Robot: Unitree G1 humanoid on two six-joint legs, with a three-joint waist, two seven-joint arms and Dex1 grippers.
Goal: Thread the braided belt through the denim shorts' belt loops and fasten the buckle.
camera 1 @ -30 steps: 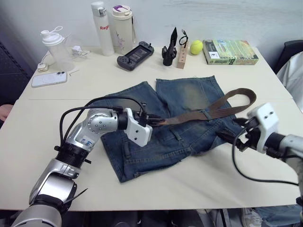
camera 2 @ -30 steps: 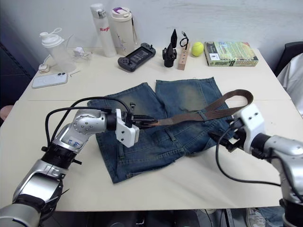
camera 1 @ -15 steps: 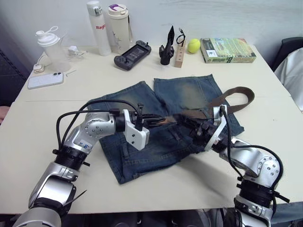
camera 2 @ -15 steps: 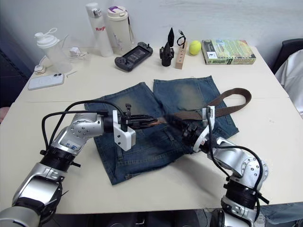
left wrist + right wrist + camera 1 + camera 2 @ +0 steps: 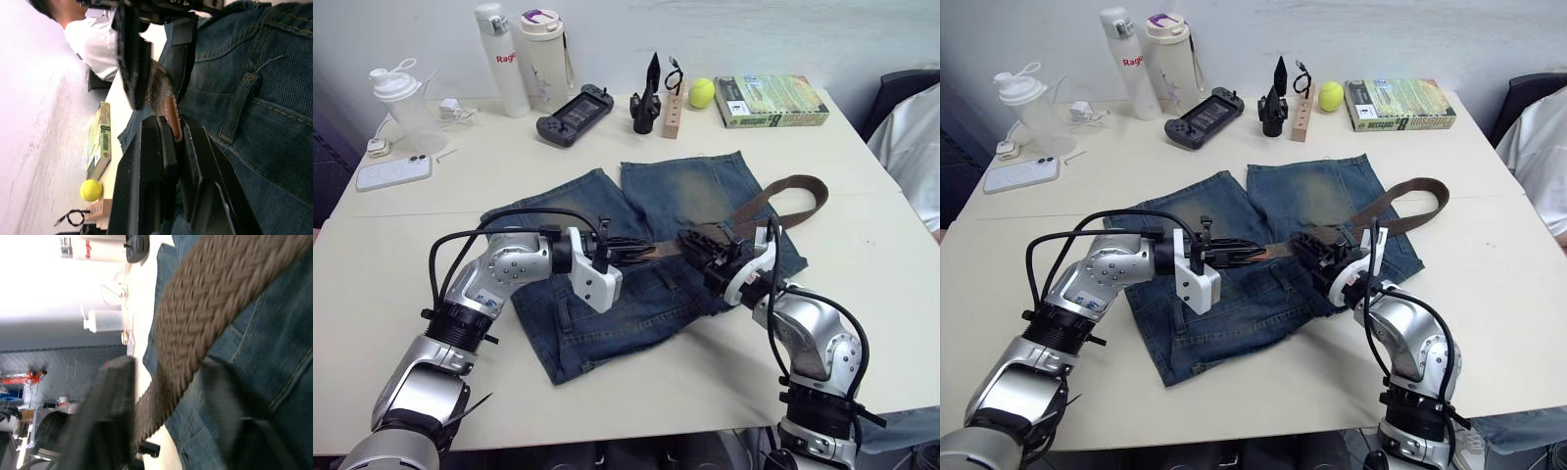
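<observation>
Since a second ago the right claw (image 5: 705,257) has swung in from the counter's right edge to the middle of the blue denim shorts (image 5: 646,245). It now sits over the dark-brown braided belt (image 5: 773,196), just beside the left claw (image 5: 641,251). The left claw has barely shifted. Both arms have thus gathered at the waistband, which I judge to be a handover or a feeding step, with the threading begun and the fastening not yet reached.

The left claw is clamped on the belt's tan tip (image 5: 171,115), its fingers (image 5: 151,161) pressed on either side of it, next to an upright denim belt loop (image 5: 239,110). The right claw's black fingers (image 5: 110,401) stand apart with the woven strap (image 5: 205,318) running between them, not yet pinched. From there the belt lies across the right leg of the shorts and curls back in a loop near the counter's right side. I cannot make out the buckle.

The containers all stand along the far left edge of the cream counter (image 5: 411,225). There is a clear plastic shaker bottle (image 5: 396,93), a tall white flask with red lettering (image 5: 496,44) and a cream tumbler with a purple-marked lid (image 5: 543,49). All are closed and their contents cannot be seen.
</observation>
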